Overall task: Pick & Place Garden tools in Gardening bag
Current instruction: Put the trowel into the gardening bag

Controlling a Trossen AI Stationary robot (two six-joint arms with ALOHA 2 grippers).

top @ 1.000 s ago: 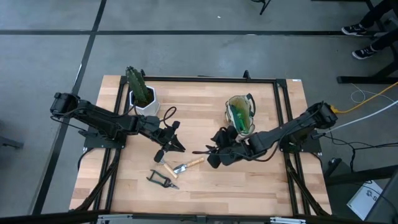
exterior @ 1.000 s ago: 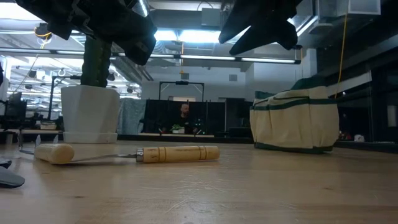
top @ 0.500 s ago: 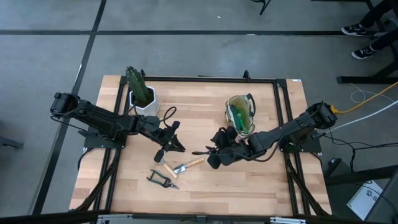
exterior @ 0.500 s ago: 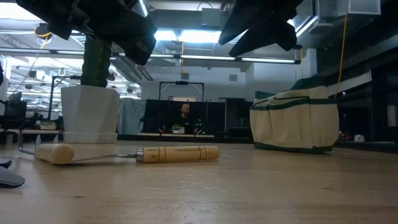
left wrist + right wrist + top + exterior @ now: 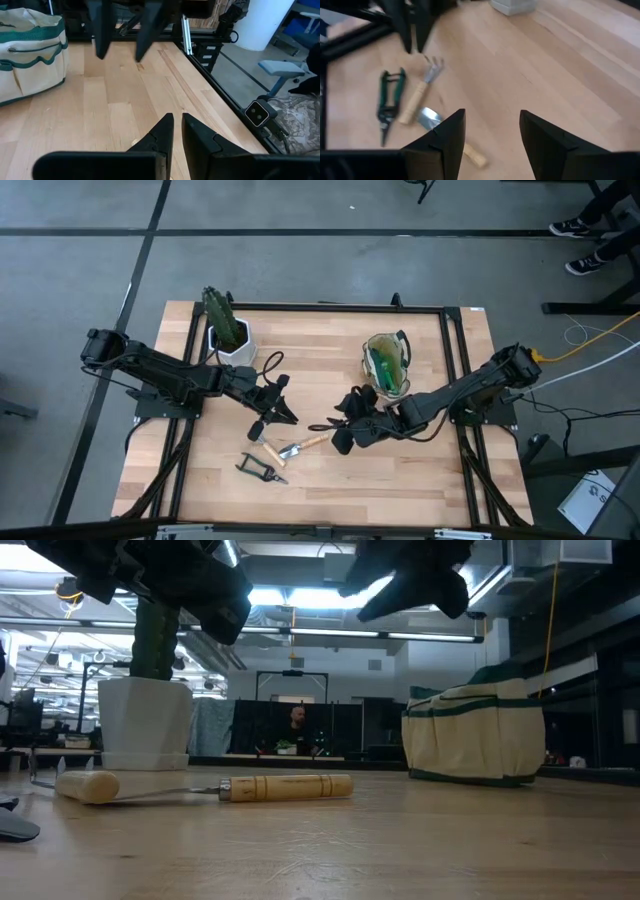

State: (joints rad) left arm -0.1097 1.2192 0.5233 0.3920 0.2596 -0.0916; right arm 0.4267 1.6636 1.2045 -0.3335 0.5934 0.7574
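Note:
A wooden-handled trowel (image 5: 302,446), a wooden-handled claw rake (image 5: 268,448) and green-handled pruning shears (image 5: 260,470) lie flat on the table. All three also show in the right wrist view: the trowel (image 5: 434,124), the rake (image 5: 420,90) and the shears (image 5: 387,105). The tan gardening bag (image 5: 387,365) stands upright at the far right, its inside green. My right gripper (image 5: 345,428) is open and empty, above the table just right of the trowel. My left gripper (image 5: 272,418) is shut and empty, above the rake's head.
A white pot (image 5: 232,340) with a green cactus-like plant stands at the far left. My left arm's black cable (image 5: 272,363) loops above the table near it. Bare wood lies between the tools and the bag. A black frame (image 5: 450,380) edges the table.
My right gripper has shifted a little toward the table's left, nearer the trowel, and has tipped slightly. The tools and the bag have kept their places.

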